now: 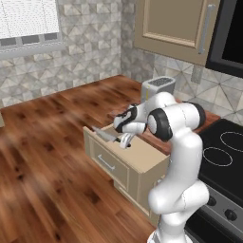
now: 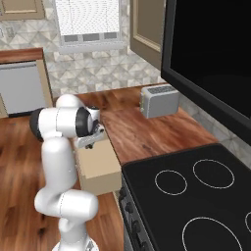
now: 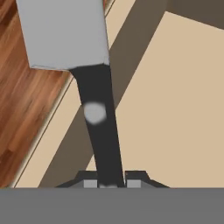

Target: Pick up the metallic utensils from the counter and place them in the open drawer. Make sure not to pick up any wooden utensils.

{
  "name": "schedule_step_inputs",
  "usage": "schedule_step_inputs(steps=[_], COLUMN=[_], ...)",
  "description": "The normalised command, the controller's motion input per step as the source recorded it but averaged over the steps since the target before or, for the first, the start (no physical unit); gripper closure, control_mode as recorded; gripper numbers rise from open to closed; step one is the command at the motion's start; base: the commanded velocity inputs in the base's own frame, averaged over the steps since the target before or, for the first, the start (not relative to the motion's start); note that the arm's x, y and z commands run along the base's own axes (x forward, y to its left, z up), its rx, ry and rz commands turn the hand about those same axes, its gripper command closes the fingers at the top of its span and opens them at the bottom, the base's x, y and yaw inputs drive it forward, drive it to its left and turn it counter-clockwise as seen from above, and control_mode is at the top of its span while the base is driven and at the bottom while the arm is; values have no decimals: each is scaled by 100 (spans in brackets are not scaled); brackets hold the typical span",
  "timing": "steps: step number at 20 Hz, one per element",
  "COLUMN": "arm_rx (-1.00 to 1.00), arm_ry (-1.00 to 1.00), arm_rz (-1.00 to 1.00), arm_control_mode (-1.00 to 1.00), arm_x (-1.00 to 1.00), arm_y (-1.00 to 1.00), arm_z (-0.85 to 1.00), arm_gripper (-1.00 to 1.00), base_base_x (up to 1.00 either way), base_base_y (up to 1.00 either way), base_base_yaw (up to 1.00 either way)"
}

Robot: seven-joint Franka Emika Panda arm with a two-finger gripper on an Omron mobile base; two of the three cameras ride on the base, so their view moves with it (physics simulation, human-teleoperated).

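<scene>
Placing step in hand: knife carried over open drawer, centre of left base frame. Gripper nearly closed, fingers clamp black handle end at bottom of hand frame; blade points upper left, over drawer rim and floor. Next move likely: shift blade inside drawer, lower, release.

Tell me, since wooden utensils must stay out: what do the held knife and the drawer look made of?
The knife in the gripper: its flat, even grey blade looks like metal; its matte black handle with one pale rivet could be plastic. The open drawer: plain beige surfaces without grain, probably painted board, with a slim silver bar pull.
</scene>
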Motion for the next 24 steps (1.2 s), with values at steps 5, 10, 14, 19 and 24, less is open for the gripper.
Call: schedule_step_inputs(steps=[5, 10, 14, 19, 24], arm_rx=[7, 8, 7, 13, 10], arm_ry=[-1, 0, 5, 0, 0], arm_rz=[-16, -13, -1, 0, 0], arm_control_mode=[-100, -100, -100, -100, -100], arm_x=[35, 17, 8, 8, 0], arm_y=[0, 0, 6, 18, 21], arm_z=[-38, -32, -36, -52, -29], arm_gripper=[100, 100, 100, 100, 100], base_base_x=[0, 0, 0, 0, 0], base_base_y=[0, 0, 0, 0, 0], base_base_yaw=[0, 0, 0, 0, 0])
